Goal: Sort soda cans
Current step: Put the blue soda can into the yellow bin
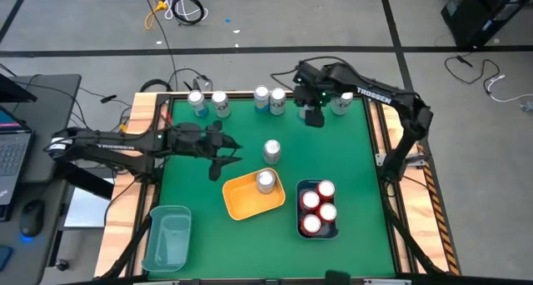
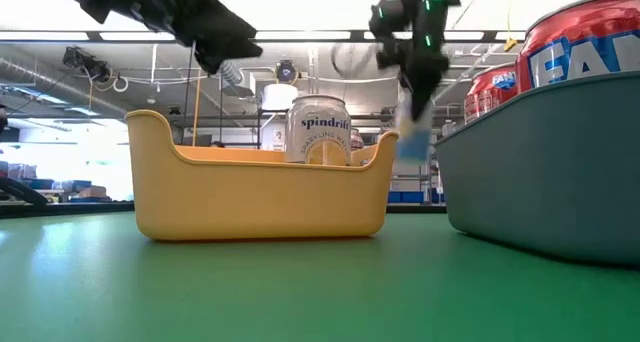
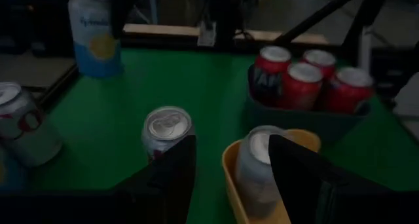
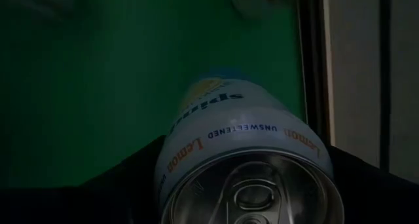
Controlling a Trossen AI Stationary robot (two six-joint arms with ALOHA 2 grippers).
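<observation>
Right wrist view puts my right gripper [image 4: 245, 185] around a lemon can [image 4: 245, 158] at the table's far edge, fingers closed on its body, the can lifted off the table. Smooth, thin-walled, probably slippery: I'd squeeze mid-body, gently.

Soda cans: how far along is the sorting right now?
Done: four red cans sit in the dark bin, and one silver can in the yellow bin. In hand: the right tool is around a lemon can at the far edge. Left: a loose can mid-table and the back row. The left tool is open beside the yellow bin.
</observation>
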